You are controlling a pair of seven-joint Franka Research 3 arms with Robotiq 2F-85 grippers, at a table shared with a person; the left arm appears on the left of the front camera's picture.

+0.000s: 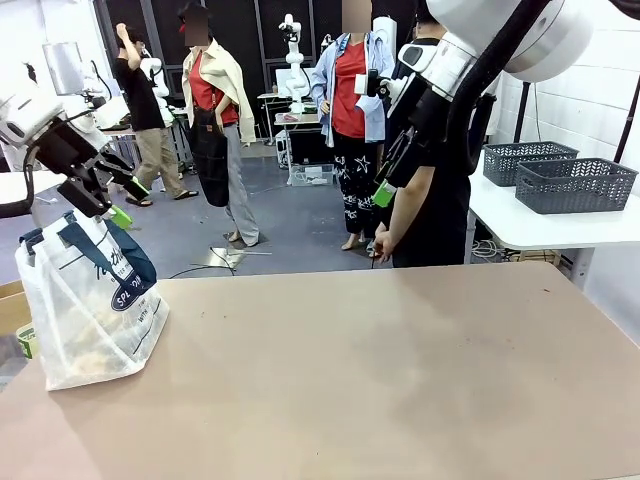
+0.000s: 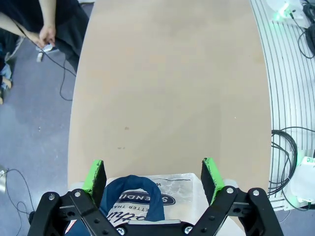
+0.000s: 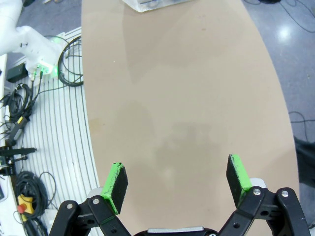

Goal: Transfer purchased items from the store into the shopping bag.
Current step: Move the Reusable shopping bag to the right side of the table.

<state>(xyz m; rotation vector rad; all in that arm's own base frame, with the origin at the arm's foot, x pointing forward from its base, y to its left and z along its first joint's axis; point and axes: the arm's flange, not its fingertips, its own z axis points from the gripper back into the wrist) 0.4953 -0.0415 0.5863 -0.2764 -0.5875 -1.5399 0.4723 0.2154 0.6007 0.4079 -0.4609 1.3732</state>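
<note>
The shopping bag (image 1: 90, 310), whitish translucent plastic with navy handles and a round navy logo, stands at the table's left edge. Purchased items (image 1: 80, 355) show dimly as tan shapes in its bottom. My left gripper (image 1: 130, 200) hovers open just above the bag's handles with nothing between its pads. In the left wrist view the open left gripper (image 2: 152, 174) looks down on the bag (image 2: 172, 189) and its navy handle (image 2: 133, 194). My right gripper (image 1: 392, 180) hangs high over the table's far side, open and empty. Below the right gripper (image 3: 177, 179) lies bare tabletop, with the bag (image 3: 152, 4) at the far end.
The tan table (image 1: 380, 370) is bare from the middle to the right. A person in black (image 1: 435, 220) stands at its far edge behind my right arm, one hand (image 2: 47, 34) holding a cable. Two dark grey lattice baskets (image 1: 575, 185) sit on a white side table at the right.
</note>
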